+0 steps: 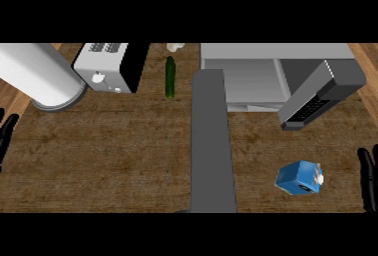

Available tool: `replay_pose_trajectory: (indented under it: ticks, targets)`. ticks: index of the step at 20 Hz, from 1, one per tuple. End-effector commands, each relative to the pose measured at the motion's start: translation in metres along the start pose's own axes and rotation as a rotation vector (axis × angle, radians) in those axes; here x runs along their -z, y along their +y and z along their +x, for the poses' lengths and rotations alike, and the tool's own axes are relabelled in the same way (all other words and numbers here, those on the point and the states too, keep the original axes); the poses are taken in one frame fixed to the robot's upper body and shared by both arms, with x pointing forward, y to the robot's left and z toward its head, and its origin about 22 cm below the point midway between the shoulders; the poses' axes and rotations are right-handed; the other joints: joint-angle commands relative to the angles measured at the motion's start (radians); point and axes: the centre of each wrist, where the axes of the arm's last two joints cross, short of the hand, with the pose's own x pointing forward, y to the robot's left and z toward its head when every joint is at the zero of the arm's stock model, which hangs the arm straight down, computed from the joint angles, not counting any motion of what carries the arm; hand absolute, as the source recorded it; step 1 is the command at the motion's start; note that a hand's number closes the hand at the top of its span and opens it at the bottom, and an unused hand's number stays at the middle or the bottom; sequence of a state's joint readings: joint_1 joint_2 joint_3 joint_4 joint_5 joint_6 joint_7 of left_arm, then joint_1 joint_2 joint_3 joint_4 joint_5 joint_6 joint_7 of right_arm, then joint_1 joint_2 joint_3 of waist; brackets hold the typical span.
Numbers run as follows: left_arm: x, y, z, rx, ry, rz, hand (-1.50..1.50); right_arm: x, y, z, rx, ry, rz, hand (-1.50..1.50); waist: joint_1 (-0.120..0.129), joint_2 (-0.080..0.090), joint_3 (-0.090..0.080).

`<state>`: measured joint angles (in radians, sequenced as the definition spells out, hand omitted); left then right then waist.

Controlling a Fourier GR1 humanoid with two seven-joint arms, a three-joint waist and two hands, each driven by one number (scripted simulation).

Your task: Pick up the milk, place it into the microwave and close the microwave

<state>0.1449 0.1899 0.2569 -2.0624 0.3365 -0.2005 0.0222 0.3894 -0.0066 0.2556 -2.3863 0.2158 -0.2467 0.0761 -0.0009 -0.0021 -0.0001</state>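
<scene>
Brown, mottled counter [133, 150] is shown from above, bordered by lighter wood. At upper right a grey microwave [251, 75] is seen with its door [317, 97] swung open, the dark keypad facing down and out. The milk [300, 178], a small blue carton with a white cap, is found lying tilted on the counter at lower right, well apart from the microwave's cavity. The right hand [367, 175] is seen at the right edge near the carton, its black fingers straight and clamped on nothing; the left hand [7, 132] is resting at the left edge, fingers likewise straight. The microwave's grey door [212, 150] is seen up the middle. A boxy toaster [111, 67], a slim green cucumber [170, 77] and a smooth white cylinder [37, 75] are placed along the back. Judged risks: the tilted, flat-sided carton may be pushed away rather than grasped, and the open door may be struck during carrying.
</scene>
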Motion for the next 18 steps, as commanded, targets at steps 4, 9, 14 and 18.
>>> replay_pose_trajectory:
  ticks: [4, 9, 14, 18]
  targets:
    - [-0.029, 0.012, 0.011, -0.006, 0.018, -0.003, -1.5, -0.011, -0.001, -0.001, -0.052, 0.03, -0.001, -1.5, 0.002, 0.0, 0.0]
    - [-0.044, 0.012, 0.011, 0.008, -0.001, 0.001, -1.5, -0.001, 0.001, -0.046, -0.05, 0.061, -0.046, -1.5, 0.007, 0.001, 0.0]
    - [-0.041, 0.037, 0.016, -0.003, -0.01, 0.014, -1.5, -0.006, -0.023, -0.064, -0.067, 0.13, -0.085, -1.5, 0.003, 0.001, 0.0]
    - [-0.045, 0.038, 0.018, 0.018, -0.01, -0.009, -1.5, -0.021, -0.05, -0.098, -0.069, 0.142, -0.158, -1.5, 0.001, 0.001, 0.001]
